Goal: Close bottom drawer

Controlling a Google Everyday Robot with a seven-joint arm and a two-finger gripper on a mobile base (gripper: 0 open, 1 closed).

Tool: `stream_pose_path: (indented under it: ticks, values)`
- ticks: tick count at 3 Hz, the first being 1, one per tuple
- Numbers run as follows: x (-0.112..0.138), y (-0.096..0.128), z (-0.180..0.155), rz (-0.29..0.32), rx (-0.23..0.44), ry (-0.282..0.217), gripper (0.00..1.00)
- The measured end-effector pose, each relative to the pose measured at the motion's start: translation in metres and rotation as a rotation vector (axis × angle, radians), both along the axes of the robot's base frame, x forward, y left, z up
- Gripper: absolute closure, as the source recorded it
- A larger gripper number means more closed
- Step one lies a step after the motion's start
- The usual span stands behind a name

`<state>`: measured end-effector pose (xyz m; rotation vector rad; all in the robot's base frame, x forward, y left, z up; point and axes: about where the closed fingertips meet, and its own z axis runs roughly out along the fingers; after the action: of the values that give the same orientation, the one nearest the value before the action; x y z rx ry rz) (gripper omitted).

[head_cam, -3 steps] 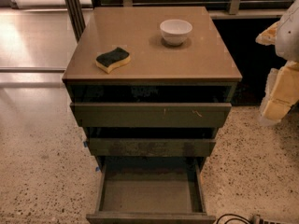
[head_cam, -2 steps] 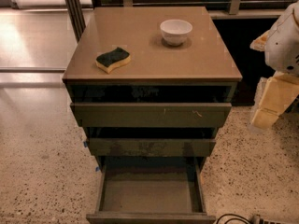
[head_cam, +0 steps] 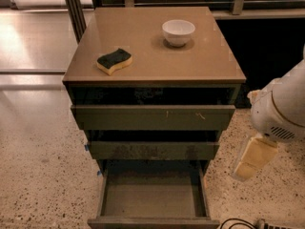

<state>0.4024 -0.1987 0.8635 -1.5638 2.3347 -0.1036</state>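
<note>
The bottom drawer (head_cam: pixel 152 222) is the lowest of three dark olive-grey drawers in the cabinet (head_cam: pixel 155 73). It stands pulled far out toward me, and its shallow tray (head_cam: pixel 151 197) is empty. Its flat front lies at the bottom edge of the view. The two drawers above it, the widest one (head_cam: pixel 153 117) and the mid-width one (head_cam: pixel 153 150), are pushed in further. My gripper (head_cam: pixel 251 159), on a white arm (head_cam: pixel 282 109), hangs at the right of the cabinet, level with the mid-width drawer and apart from the open drawer's right side.
A yellow-and-green sponge (head_cam: pixel 114 61) and a white bowl (head_cam: pixel 178 32) sit on the cabinet top. Speckled floor (head_cam: pixel 43 175) lies on both sides. A black cable (head_cam: pixel 238 223) lies on the floor at the bottom right. A dark wall opening (head_cam: pixel 267 56) is behind the arm.
The arm and gripper have moved down and to the left, closer to the cabinet's right side. The drawers, sponge and bowl have not moved.
</note>
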Motion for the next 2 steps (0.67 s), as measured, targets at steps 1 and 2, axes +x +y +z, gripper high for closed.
stream_pose_path:
  ticks: [1, 2]
  values:
    - [-0.012, -0.013, -0.068, -0.036, 0.066, 0.065, 0.0]
    - [-0.01, -0.027, -0.125, -0.064, 0.241, 0.125, 0.0]
